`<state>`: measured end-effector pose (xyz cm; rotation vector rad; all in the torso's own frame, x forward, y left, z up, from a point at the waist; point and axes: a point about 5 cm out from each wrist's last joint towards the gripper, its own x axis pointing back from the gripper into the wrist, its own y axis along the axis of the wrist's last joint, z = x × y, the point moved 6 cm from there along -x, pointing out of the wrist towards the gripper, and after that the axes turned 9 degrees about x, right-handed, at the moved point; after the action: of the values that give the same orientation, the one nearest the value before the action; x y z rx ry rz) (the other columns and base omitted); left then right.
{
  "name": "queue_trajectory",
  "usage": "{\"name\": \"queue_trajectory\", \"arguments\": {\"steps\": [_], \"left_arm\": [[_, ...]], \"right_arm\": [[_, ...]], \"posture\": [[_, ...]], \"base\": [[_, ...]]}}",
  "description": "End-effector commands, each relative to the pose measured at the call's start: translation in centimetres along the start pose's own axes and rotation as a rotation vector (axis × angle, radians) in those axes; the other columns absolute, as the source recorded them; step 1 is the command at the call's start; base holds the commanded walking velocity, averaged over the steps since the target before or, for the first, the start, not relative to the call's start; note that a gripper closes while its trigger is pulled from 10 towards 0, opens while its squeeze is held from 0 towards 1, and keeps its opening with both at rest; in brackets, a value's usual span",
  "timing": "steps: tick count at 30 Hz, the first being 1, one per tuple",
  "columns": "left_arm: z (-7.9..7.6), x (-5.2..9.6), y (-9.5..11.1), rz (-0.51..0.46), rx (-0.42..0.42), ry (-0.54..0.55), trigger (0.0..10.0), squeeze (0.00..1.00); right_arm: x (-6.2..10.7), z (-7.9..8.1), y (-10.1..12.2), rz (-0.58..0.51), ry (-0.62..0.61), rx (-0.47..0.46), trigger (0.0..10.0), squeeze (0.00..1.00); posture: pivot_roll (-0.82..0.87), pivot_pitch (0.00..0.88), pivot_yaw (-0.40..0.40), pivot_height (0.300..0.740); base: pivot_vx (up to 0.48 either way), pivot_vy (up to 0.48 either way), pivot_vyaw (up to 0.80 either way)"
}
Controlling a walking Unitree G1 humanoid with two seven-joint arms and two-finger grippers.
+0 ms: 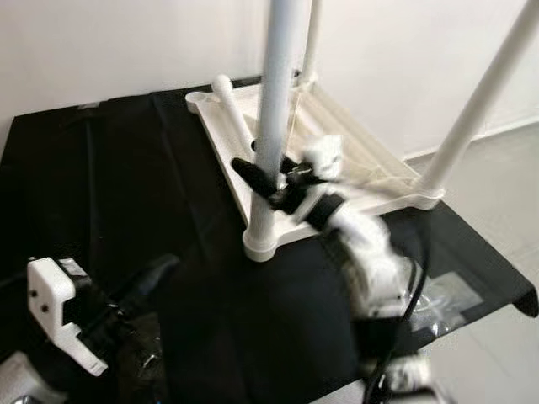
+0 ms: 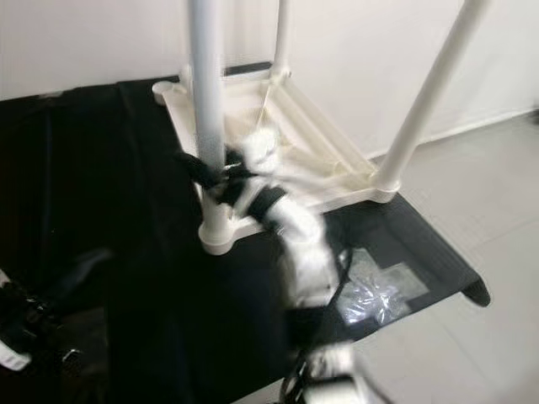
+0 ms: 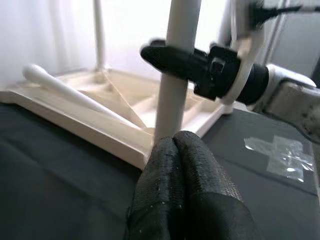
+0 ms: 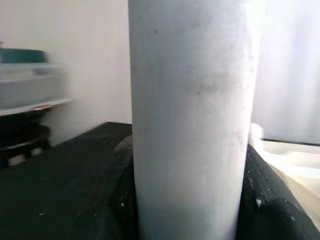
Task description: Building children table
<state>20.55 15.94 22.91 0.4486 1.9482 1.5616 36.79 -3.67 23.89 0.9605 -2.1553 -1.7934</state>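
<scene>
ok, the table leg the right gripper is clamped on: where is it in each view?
Left eye: table leg upright, centre.
Right eye: left of centre.
Left wrist: centre, above the shut left gripper.
Right wrist: close up.
Shared landmark: right gripper around it.

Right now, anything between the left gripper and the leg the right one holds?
No, just black cloth, per the left wrist view.

One upturned white table top point(image 1: 370, 172) lies on one black cloth point(image 1: 135, 185). Three white legs stand upright in its corners: one at six o'clock point(image 1: 274, 109), one at three o'clock point(image 1: 480, 97), one at twelve point(image 1: 312, 38). One loose leg point(image 1: 232, 114) lies at nine o'clock. Two clear plastic bags point(image 2: 375, 290) lie at four o'clock.
</scene>
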Motion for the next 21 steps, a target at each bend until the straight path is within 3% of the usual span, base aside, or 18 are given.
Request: {"name": "queue_trajectory", "arguments": {"steps": [1,3,7,10,11,16,17,21], "left_arm": [[0.3,0.2,-0.3,0.021,0.001,0.003,10.0,0.00],[0.5,0.0,-0.2,0.017,-0.003,-0.003,10.0,0.00],[0.6,-0.2,-0.1,0.013,-0.007,-0.005,10.0,0.00],[0.7,-0.1,-0.1,0.012,-0.014,-0.008,10.0,0.00],[0.7,-0.1,0.0,0.013,-0.016,-0.008,10.0,0.00],[0.8,-0.3,0.1,0.011,-0.021,-0.011,10.0,0.00],[0.7,-0.3,0.1,0.010,-0.021,-0.011,10.0,0.00],[0.6,-0.3,0.0,0.007,-0.020,-0.011,10.0,0.00]], "right_arm": [[2.2,-0.4,-6.3,0.250,-0.041,-0.041,0.0,0.00],[1.6,-0.4,-6.4,0.247,-0.046,0.006,0.0,0.00],[1.5,-0.4,-6.3,0.250,-0.057,0.017,0.0,0.00],[1.1,0.6,-5.6,0.263,-0.084,0.022,0.0,0.00],[1.1,0.9,-5.6,0.275,-0.082,0.020,10.0,0.00],[0.5,0.7,-5.2,0.273,-0.044,-0.003,10.0,0.00],[0.0,0.5,-4.6,0.248,0.003,-0.035,10.0,1.00],[-1.0,0.0,-2.9,0.180,0.104,-0.100,10.0,1.00]], "posture": [[-0.01,0.203,0.023,0.740],[0.00,0.182,0.011,0.740],[0.00,0.182,0.011,0.740],[0.00,0.174,0.012,0.740],[0.01,0.169,0.013,0.740],[0.01,0.168,0.007,0.740],[0.01,0.169,0.005,0.740],[0.00,0.172,-0.001,0.740]], "base": [[0.000,0.000,0.00],[0.000,0.000,0.00],[0.000,0.000,0.00],[0.000,0.000,0.00],[0.000,0.000,0.00],[0.000,0.000,0.00],[0.000,0.000,0.00],[0.000,0.000,0.00]]}}
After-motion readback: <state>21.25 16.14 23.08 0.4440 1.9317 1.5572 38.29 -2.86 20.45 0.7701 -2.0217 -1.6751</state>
